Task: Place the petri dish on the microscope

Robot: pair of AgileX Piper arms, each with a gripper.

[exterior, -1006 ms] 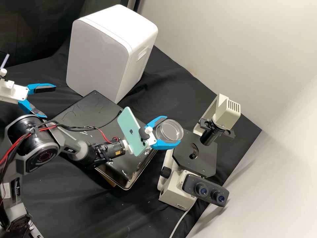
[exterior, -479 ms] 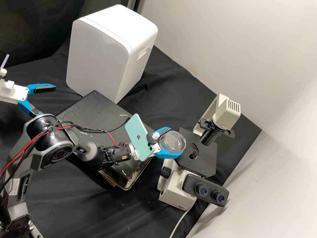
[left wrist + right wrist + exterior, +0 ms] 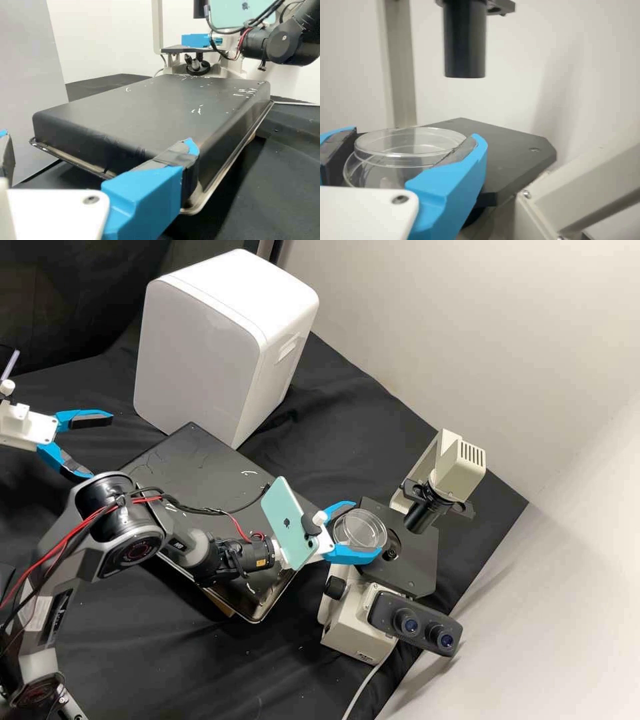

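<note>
Now | right gripper (image 3: 367, 528) clamped on petri dish (image 3: 359, 527) (over microscope stage (image 3: 408, 555)) | left gripper (image 3: 100, 445) jaws apart

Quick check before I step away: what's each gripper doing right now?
Left gripper: open, holding nothing.
Right gripper: shut on the petri dish, over the microscope stage.

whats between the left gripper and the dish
The black tray lies between the left gripper and the dish, with the right arm crossing over its near edge. The high and left wrist views show this.
</note>
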